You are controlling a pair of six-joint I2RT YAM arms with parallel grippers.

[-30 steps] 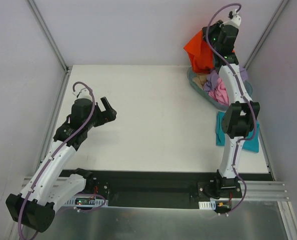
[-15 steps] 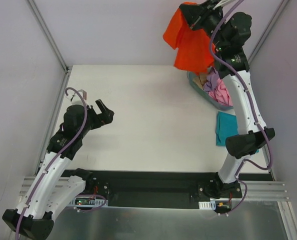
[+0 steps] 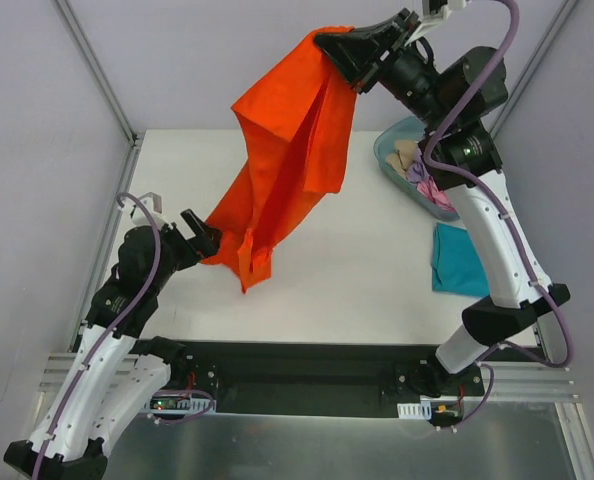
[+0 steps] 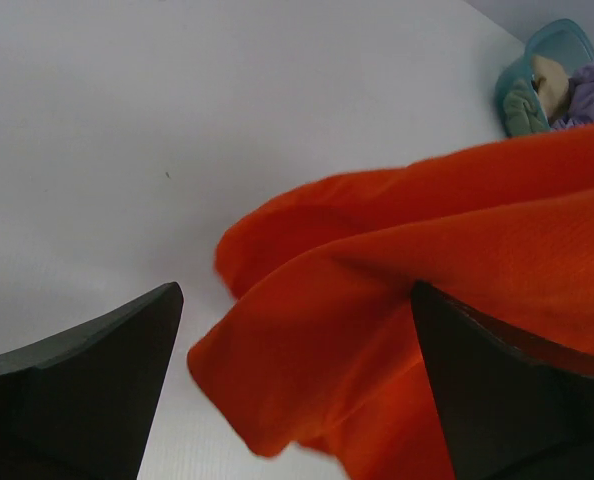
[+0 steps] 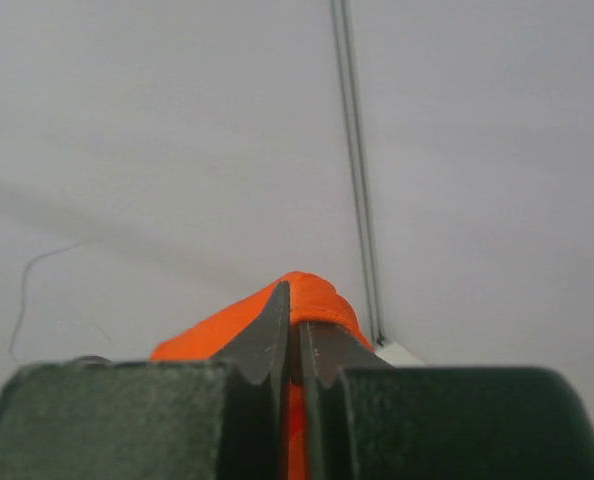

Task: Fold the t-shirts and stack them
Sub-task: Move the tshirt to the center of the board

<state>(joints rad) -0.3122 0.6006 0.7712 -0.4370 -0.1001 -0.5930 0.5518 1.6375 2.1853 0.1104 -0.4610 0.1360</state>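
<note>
A bright orange t-shirt (image 3: 287, 160) hangs high over the table from my right gripper (image 3: 327, 42), and its lower end trails down towards the left. In the right wrist view the right gripper (image 5: 295, 310) is shut on a fold of the orange t-shirt (image 5: 322, 300). My left gripper (image 3: 205, 236) is open at the shirt's lower left edge. In the left wrist view the orange t-shirt (image 4: 397, 300) reaches from between the spread fingers (image 4: 87, 380) of the left gripper (image 4: 297, 400) to behind the right-hand one. A folded teal t-shirt (image 3: 465, 262) lies flat at the right.
A translucent blue-green tub (image 3: 402, 165) at the back right holds pink, lavender and beige t-shirts (image 3: 427, 185). The tub (image 4: 562, 40) also shows at the top right of the left wrist view. White table (image 3: 367, 290) with metal frame posts at the back corners.
My right arm has lifted the orange t-shirt out of the tub and swung it up and leftward, so it has unfurled. My left gripper has barely moved and is now at the shirt's lower edge.
</note>
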